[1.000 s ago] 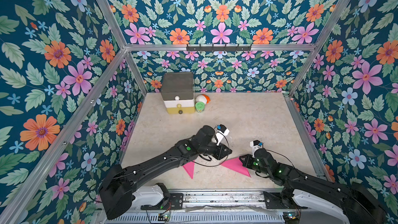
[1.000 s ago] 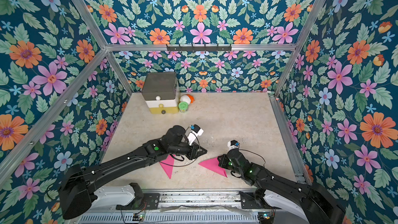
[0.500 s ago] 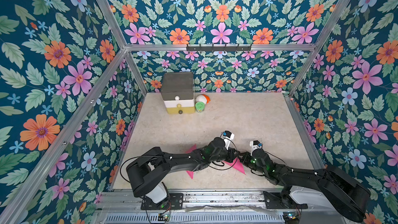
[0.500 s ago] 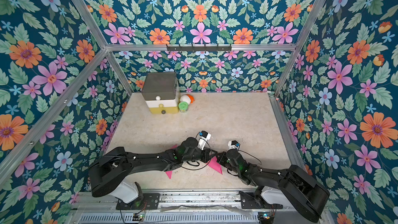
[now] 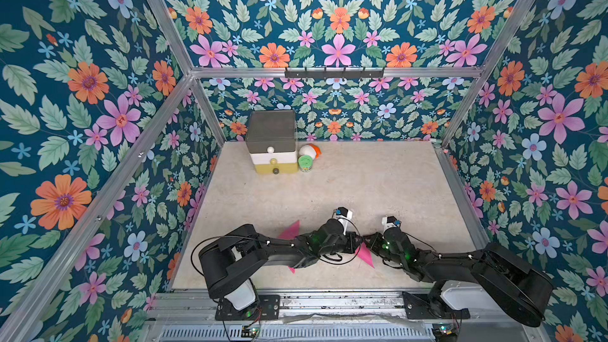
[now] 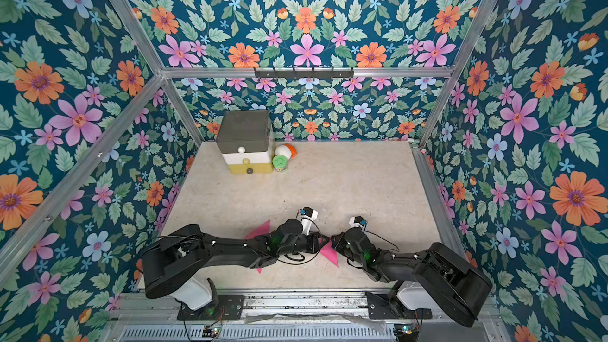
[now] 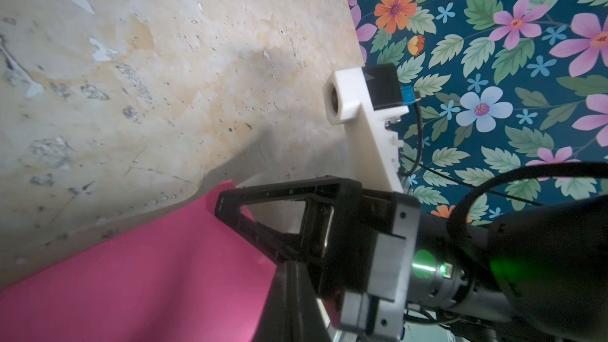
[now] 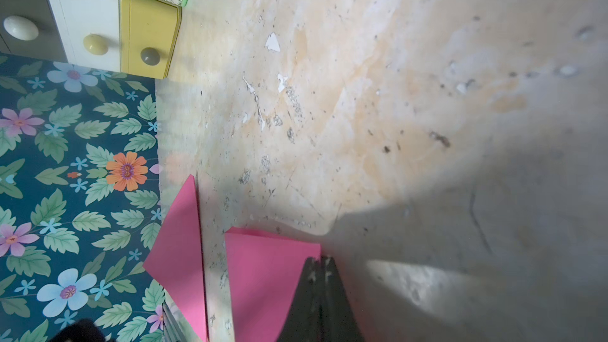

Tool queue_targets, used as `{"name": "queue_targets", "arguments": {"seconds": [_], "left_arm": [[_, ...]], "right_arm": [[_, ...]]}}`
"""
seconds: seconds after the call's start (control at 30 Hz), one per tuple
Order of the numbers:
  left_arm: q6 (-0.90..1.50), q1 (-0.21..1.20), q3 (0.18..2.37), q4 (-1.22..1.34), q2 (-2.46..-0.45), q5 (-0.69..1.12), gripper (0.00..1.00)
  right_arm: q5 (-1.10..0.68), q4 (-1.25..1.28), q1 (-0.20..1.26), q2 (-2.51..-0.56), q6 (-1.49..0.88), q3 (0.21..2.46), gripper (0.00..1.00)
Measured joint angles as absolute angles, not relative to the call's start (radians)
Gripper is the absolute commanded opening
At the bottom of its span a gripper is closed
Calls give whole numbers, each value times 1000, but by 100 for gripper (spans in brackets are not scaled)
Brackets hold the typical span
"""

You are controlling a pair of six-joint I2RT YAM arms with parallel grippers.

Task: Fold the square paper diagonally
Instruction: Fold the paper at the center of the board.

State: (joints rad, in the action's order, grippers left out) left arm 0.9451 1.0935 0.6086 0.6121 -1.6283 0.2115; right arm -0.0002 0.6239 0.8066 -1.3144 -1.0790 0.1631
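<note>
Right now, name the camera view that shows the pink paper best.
The left wrist view: the pink paper fills a wide unbroken stretch there, with one long edge clear. The right wrist view shows it in two separate patches. In both top views only tips peek out beside the arms.

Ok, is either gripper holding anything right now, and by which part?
The right gripper pinches the pink paper by one corner. The left gripper is shut over the same paper close by; whether it actually grips it cannot be told.
</note>
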Motion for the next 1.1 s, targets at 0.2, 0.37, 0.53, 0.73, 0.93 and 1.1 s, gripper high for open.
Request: {"name": "queue_targets", "arguments": {"seconds": [0.2, 0.37, 0.53, 0.73, 0.93, 1.1], "left_arm": [[985, 1093, 609, 607, -1682, 207, 0], [1003, 1086, 646, 569, -1756, 208, 0], [1044, 1079, 626, 565, -1778, 212, 0], [1061, 1067, 587, 512, -1720, 178, 0], [1054, 1038, 564, 359, -1620, 59, 0], [1044, 997, 536, 330, -1584, 1, 0]], "right_arm": [[0, 598, 804, -1289, -1079, 181, 0], [1, 572, 803, -1287, -1079, 188, 0], [-1, 551, 799, -1308, -1078, 187, 0], [-4, 558, 796, -1319, -1078, 180, 0], [-7, 579, 795, -1319, -1075, 163, 0], [-11, 603, 795, -1316, -1075, 147, 0]]}}
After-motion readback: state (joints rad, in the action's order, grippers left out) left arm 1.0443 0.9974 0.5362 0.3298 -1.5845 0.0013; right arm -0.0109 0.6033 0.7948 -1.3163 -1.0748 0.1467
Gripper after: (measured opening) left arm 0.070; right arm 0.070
